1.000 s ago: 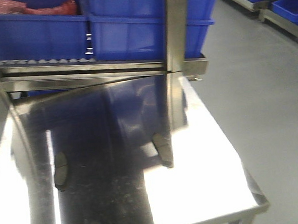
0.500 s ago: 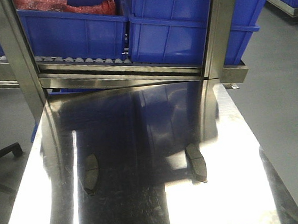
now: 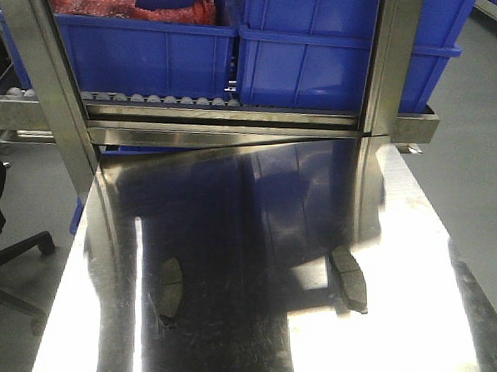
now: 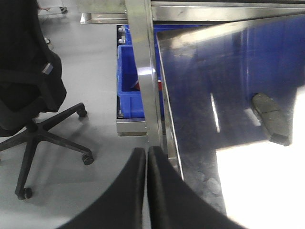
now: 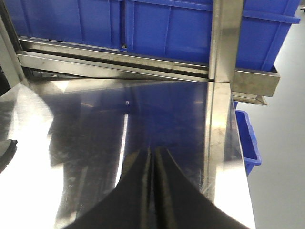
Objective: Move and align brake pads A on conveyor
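A: Where are the brake pads (image 3: 171,286) (image 3: 349,277)?
B: Two lie flat on the steel bench (image 3: 405,228), well apart, one at 9 o'clock from the other. Blue bins (image 3: 325,57) stand at 12 o'clock.
A: And the tools?
B: The left tool (image 4: 146,176) has its fingers pressed together on nothing. The right tool (image 5: 152,186) is the same.
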`<state>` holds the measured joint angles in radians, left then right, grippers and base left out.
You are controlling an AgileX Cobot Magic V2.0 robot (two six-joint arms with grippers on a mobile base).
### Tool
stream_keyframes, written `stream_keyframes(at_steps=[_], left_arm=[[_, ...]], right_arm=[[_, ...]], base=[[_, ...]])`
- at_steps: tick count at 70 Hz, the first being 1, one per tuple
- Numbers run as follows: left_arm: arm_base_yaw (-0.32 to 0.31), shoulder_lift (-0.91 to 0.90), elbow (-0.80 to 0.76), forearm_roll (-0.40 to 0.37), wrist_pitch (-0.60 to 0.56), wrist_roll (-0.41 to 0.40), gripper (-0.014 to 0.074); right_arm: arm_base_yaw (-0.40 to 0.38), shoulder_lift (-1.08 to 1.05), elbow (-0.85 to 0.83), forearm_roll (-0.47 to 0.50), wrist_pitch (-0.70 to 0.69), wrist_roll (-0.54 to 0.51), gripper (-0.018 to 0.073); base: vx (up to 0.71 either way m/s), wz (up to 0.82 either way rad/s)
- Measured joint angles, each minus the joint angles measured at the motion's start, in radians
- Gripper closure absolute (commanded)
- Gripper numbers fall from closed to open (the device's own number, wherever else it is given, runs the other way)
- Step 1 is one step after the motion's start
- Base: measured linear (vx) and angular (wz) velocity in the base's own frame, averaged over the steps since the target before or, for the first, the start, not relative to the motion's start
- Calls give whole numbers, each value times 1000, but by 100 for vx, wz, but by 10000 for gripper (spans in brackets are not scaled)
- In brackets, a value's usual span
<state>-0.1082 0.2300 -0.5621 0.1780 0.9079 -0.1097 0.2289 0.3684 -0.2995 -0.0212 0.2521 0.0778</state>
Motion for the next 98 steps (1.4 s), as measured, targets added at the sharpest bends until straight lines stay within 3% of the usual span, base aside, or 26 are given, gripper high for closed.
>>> stream_keyframes(at_steps=[98], left_arm=[[0,0,0,0,0,0,603]], right_arm=[[0,0,0,0,0,0,560]], base=[[0,2]])
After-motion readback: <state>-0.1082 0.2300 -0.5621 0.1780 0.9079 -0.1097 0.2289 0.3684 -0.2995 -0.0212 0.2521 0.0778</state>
